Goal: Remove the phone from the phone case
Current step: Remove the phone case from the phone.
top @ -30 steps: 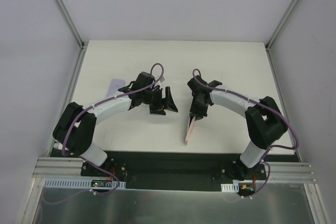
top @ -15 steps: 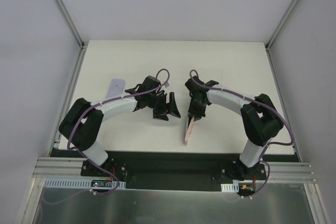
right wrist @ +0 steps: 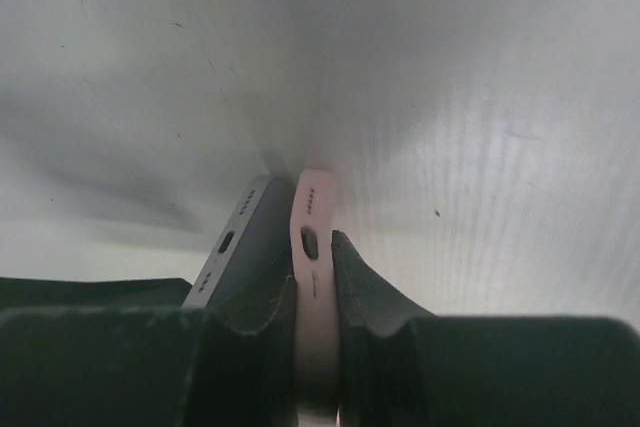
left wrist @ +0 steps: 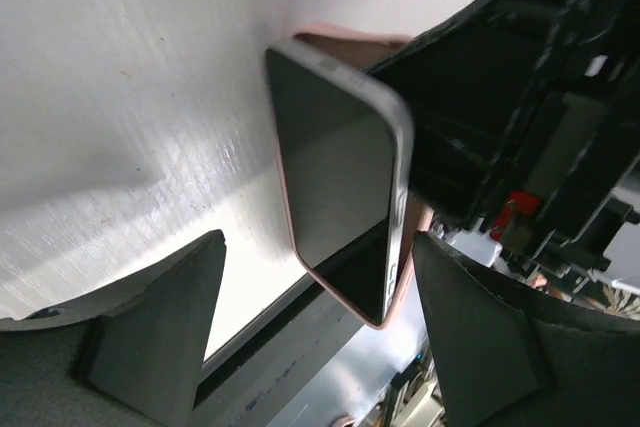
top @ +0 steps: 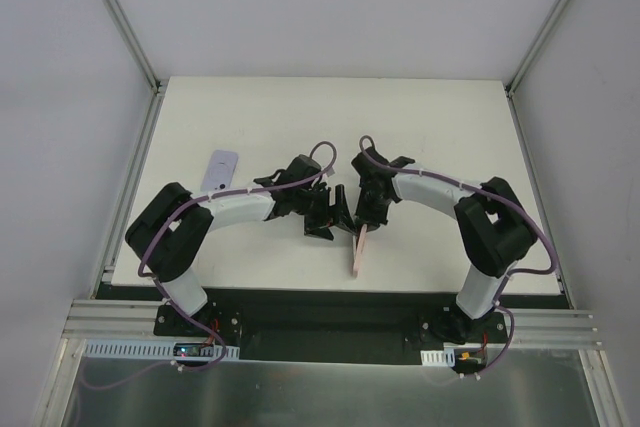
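Observation:
A pink phone case [top: 359, 253] stands on edge on the white table, tilted, with the phone partly out of it. In the right wrist view my right gripper [right wrist: 313, 269] is shut on the case's end wall [right wrist: 311, 222]. The grey-framed phone [right wrist: 236, 237] leans away to the left of it. In the left wrist view the phone's dark screen [left wrist: 335, 172] peels off the pink case [left wrist: 402, 282]. My left gripper [left wrist: 318, 247] is open, one finger on each side of the phone's lower end. In the top view the left gripper [top: 334, 215] and right gripper [top: 369, 217] meet at the case.
A lavender phone-shaped object [top: 218, 171] lies flat near the table's left side, behind the left arm. The table's near edge and the black base rail [top: 320, 307] are just below the case. Grey walls enclose the table on three sides.
My left gripper has moved right and slightly nearer, from open table to straddling the phone. The right gripper has held the pink case and barely shifted.

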### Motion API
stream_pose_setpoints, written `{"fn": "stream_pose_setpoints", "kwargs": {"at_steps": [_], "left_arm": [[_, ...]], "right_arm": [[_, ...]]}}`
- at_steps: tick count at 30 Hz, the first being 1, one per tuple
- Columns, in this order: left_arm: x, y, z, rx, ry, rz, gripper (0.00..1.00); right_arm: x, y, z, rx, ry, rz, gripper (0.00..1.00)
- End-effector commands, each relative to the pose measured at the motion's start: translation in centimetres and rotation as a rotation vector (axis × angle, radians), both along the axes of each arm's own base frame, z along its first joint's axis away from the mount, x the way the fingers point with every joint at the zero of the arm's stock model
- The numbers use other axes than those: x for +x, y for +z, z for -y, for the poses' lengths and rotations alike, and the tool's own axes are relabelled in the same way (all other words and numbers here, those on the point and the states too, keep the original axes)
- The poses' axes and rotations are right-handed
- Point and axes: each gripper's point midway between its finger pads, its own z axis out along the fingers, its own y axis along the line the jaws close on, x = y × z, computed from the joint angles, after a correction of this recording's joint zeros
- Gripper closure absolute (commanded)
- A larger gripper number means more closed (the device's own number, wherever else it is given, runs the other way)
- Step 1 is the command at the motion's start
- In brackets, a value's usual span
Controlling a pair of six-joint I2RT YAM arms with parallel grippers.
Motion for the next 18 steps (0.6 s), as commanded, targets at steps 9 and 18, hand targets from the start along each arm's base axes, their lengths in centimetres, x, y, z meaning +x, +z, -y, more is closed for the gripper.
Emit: {"fn": "stream_pose_setpoints", "kwargs": {"at_steps": [9, 18], "left_arm": [[1.5, -1.2, -0.4, 0.079, 0.108, 0.078, 0.39], [1.1, -2.8, -4.7, 0.376, 0.123, 0.151, 0.59]], "right_arm": [[-6.7, -8.2, -2.3, 0.009, 0.046, -0.238, 0.99], [-6.2, -7.4, -2.0, -0.006, 0.031, -0.204, 0.99]]}}
